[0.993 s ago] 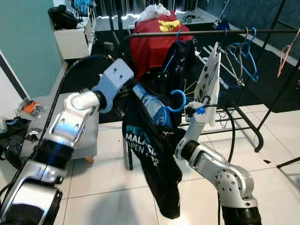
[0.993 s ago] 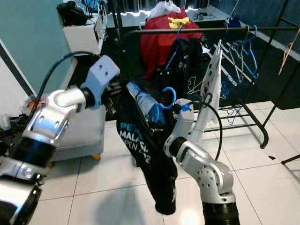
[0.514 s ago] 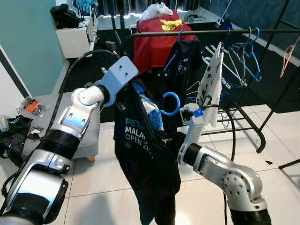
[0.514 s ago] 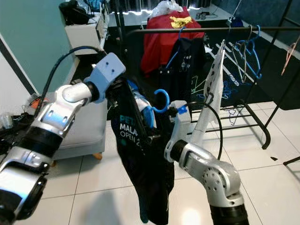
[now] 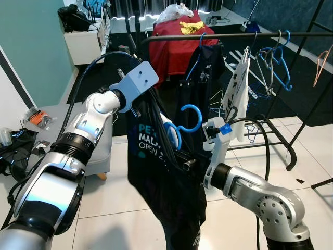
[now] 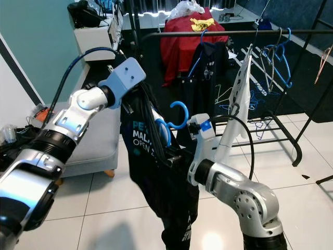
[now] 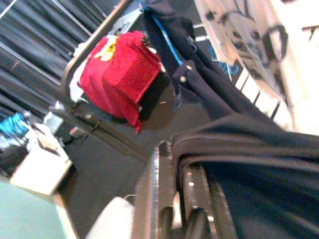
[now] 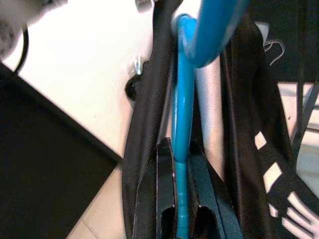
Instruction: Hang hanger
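Right wrist view frames what the head cameras leave small: the blue hanger [image 8: 182,119] is pinched between the right gripper [image 8: 182,219] fingers, its shaft running up to the hook. From the left eye view, a black T-shirt [image 5: 171,177] is seen draped on that hanger, held below the clothes rail [image 5: 234,36]. The left gripper [image 7: 184,199] is clamped on the shirt's collar, its arm raised and bent, while the right arm is angled upward from below.

Blue plastic hanger [image 5: 183,122] with a dark printed shirt [image 5: 166,177] draped on it, hook upward, seemingly tilted.
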`<state>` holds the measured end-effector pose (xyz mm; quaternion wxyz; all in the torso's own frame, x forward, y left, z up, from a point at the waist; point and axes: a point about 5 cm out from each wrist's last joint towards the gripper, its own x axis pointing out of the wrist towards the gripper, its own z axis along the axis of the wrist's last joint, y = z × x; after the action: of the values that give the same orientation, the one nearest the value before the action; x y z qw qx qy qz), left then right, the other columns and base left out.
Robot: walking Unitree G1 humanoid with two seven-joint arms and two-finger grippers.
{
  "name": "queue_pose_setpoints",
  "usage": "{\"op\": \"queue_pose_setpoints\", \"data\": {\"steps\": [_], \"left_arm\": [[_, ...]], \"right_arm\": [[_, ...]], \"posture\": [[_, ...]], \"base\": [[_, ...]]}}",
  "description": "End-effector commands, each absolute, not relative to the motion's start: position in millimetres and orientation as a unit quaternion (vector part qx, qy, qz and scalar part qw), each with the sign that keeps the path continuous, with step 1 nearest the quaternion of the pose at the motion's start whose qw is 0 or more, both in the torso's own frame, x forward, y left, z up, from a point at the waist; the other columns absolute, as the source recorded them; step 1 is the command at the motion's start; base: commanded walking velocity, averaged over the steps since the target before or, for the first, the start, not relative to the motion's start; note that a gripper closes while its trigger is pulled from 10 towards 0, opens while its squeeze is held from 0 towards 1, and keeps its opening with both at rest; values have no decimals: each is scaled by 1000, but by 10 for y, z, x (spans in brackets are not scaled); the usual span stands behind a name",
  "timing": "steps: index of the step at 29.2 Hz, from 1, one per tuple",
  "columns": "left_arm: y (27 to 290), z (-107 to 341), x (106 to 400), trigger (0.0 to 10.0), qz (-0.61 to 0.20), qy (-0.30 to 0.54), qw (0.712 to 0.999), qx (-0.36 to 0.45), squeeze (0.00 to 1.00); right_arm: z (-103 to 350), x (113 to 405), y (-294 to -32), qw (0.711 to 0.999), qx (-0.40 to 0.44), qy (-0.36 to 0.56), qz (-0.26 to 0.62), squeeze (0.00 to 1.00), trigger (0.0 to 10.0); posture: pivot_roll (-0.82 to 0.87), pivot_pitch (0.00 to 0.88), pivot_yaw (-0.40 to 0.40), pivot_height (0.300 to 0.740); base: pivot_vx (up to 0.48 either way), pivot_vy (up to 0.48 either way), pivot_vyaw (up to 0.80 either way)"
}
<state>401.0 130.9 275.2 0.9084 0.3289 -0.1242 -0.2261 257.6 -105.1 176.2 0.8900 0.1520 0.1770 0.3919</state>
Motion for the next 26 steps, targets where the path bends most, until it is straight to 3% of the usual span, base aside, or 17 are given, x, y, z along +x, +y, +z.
{"op": "queue_pose_setpoints", "data": {"steps": [1,8,9,11,13,17,18,21,26], "left_arm": [[1416,2880,4008,10000,-206,-139,923,292,1000],[1477,3016,3939,10000,-205,-171,937,225,1000],[1523,3101,3906,10000,-206,-184,939,202,0],[1592,3192,3861,10000,-208,-198,941,179,0],[1833,3186,3817,10000,-186,-180,954,151,0],[2013,2999,3798,10000,-168,-128,965,158,0],[2122,2685,3689,10000,-191,-78,964,168,0],[2147,2603,3638,10000,-200,-66,964,161,0],[2282,2467,3444,10000,-227,-63,958,163,0]], "right_arm": [[1701,2483,-974,870,152,201,423,0,10000],[1696,2485,-990,871,148,204,422,0,10000],[1694,2491,-999,872,146,204,421,0,10000],[1718,2546,-1035,883,145,187,404,0,10000],[1825,2703,-1174,913,132,121,367,0,10000],[1899,2771,-1298,924,116,80,355,0,10000],[1975,2721,-1497,895,124,73,422,0,10000],[2004,2687,-1571,881,127,75,449,0,10000],[2127,2512,-1943,834,116,95,531,0,10000]], "posture": [[-41,28,37,740],[-37,27,25,740],[-34,28,24,740],[-31,31,21,740],[-26,40,21,740],[-25,45,18,740],[-27,50,17,740],[-27,50,17,740],[-26,57,9,740]], "base": [[0,0,0],[0,0,0],[0,0,0],[0,0,0],[0,0,0],[0,0,0],[0,0,0],[0,0,0],[0,0,0]]}}
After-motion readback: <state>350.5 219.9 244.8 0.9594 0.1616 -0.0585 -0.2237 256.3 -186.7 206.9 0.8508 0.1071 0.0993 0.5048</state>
